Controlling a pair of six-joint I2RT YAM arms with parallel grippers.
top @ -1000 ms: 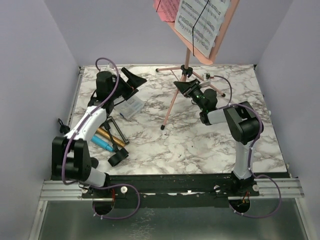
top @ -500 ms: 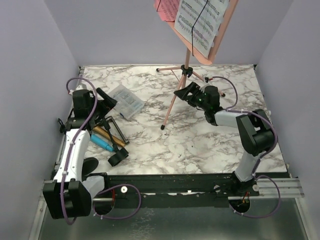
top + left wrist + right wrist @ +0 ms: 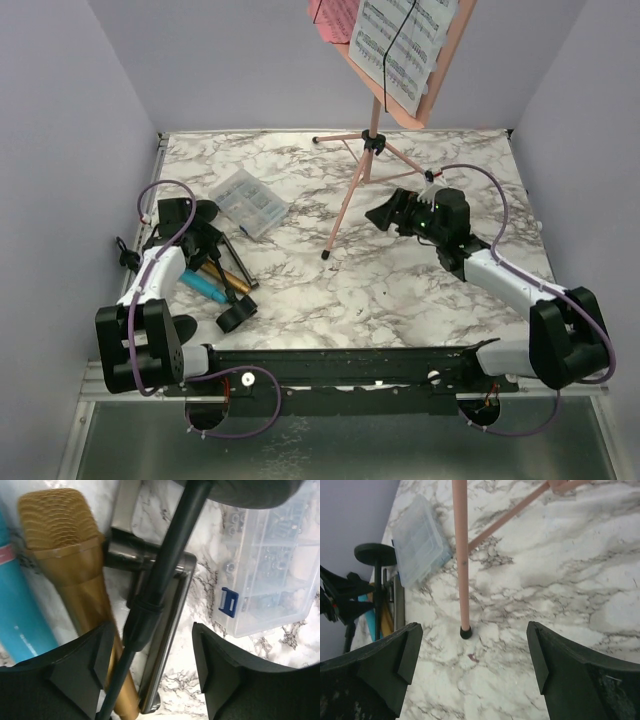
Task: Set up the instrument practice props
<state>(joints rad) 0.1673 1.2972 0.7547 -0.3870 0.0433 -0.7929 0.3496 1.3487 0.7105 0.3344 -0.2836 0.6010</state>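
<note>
Near the gold microphone [image 3: 65, 545], clear box [image 3: 270, 565]; small parts inside

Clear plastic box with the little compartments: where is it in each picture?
Top external: the clear plastic compartment box lies left of middle, toward the far edge.
Left wrist: it fills the right edge, with a blue latch on its left side.
Right wrist: it sits upper left, just left of the thin pink tripod leg.
Shared landmark: the white marble table lies under it in every view.
</note>
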